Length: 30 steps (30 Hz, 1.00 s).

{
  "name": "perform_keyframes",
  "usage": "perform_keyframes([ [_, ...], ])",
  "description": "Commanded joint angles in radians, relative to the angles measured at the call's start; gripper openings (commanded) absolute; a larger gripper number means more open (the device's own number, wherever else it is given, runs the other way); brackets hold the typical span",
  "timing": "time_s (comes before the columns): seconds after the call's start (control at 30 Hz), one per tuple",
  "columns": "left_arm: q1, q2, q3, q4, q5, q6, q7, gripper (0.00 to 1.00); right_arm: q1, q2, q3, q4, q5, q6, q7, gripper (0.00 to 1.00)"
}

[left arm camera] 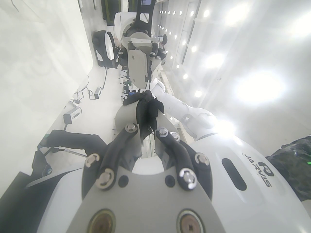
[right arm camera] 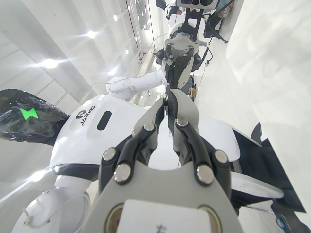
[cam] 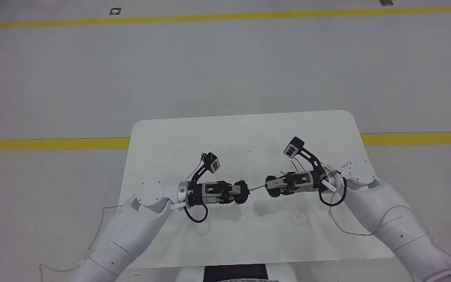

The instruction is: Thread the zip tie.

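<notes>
From above: a white surface (cam: 246, 137) with rounded corners, and a grey floor (cam: 211, 70) with yellow lines (cam: 211, 17) past its far edge. Both arms angled inward over the near half. At the near middle, left end effector (cam: 244, 189) and right end effector (cam: 270, 187) pointed at each other, tips near but apart. Between them a thin dark zip tie (cam: 257, 187), stretched almost straight from the left tips to the right tips, one end in each grip.

From the left wrist: left end effector (left arm camera: 146, 105) drawn narrow, its fingertips wrapped in black and pressed close together. Too thin and dark to pick the tie out against that black wrap. Straight ahead and just beyond, the right end effector (left arm camera: 142, 86), turned back toward the left one, tip toward tip.

From the right wrist: right end effector (right arm camera: 167, 101) narrow, ribbed black pads (right arm camera: 173, 109) nearly meeting, pinched on a small dark piece of the tie. Just beyond, the left end effector (right arm camera: 173, 76), likewise closed, with a dark strip leading from its tips toward the right one's pads. White surface along the far side of both.
</notes>
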Motion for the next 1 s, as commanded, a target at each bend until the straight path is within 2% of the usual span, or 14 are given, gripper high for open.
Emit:
perform_keyframes([
  [0.0,0.000,0.000,0.000,0.000,0.000,0.000,0.000,0.00,0.001,0.000,-0.002,0.001,0.000,0.001,0.000,0.04],
  [0.13,0.000,0.000,0.000,0.000,0.000,0.000,0.000,0.00,0.004,0.001,-0.004,0.003,0.002,0.001,0.000,0.04],
  [0.27,0.000,0.000,0.000,0.000,0.000,0.000,0.000,0.00,0.006,0.001,-0.006,0.005,0.005,0.000,0.000,0.13],
  [0.37,0.000,0.000,0.000,0.000,0.000,0.000,0.000,0.00,0.007,0.001,-0.007,0.009,0.008,0.000,0.000,0.14],
  [0.8,0.000,0.000,0.000,0.000,0.000,0.000,0.000,0.00,0.014,-0.003,-0.012,0.021,0.012,0.002,0.000,0.10],
  [0.97,0.000,0.000,0.000,0.000,0.000,0.000,0.000,0.00,0.017,-0.006,-0.016,0.027,0.012,0.003,0.000,0.05],
])
